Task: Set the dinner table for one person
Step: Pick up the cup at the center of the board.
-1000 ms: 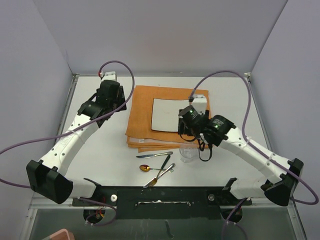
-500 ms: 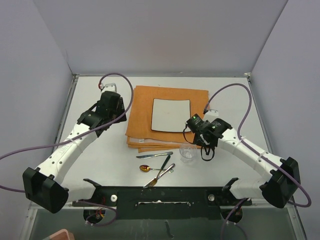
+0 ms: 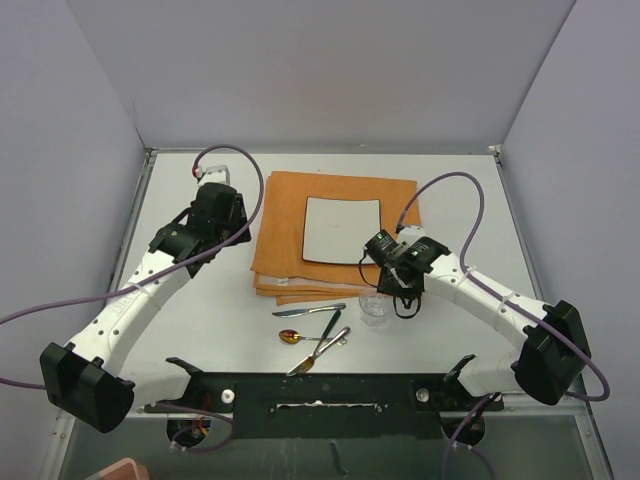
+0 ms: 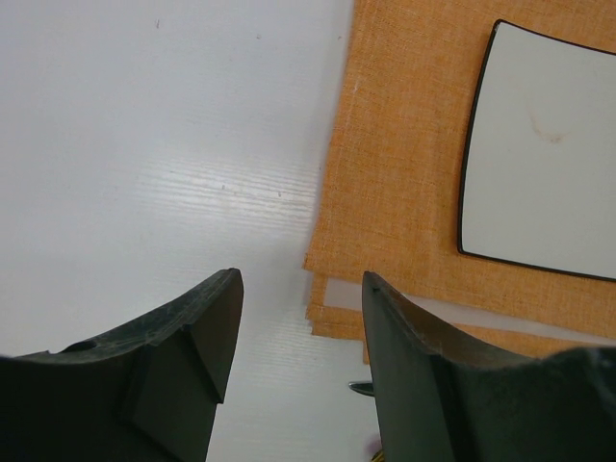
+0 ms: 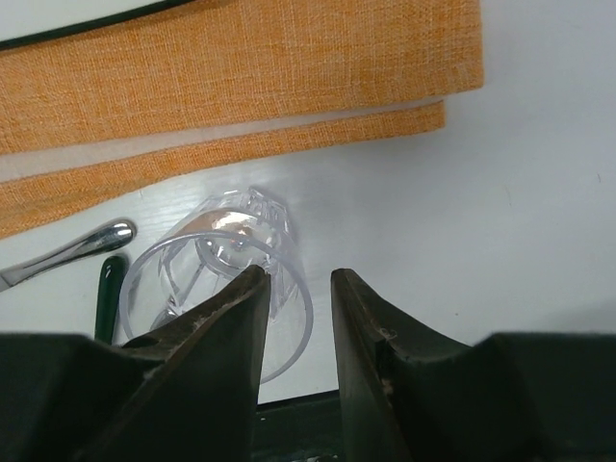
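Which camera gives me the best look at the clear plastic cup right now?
Right wrist: the clear plastic cup fills the near centre, its rim and ribbed base plain, standing on the dinner table just off the orange cloth. Top external shows it small, beside the cutlery. Left wrist does not show it.

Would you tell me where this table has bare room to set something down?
Free: the wide strip between the orange cloth and the table's left edge, and the far right corner beside the cloth. Crowded: the near middle, with cutlery, glass and right tool.
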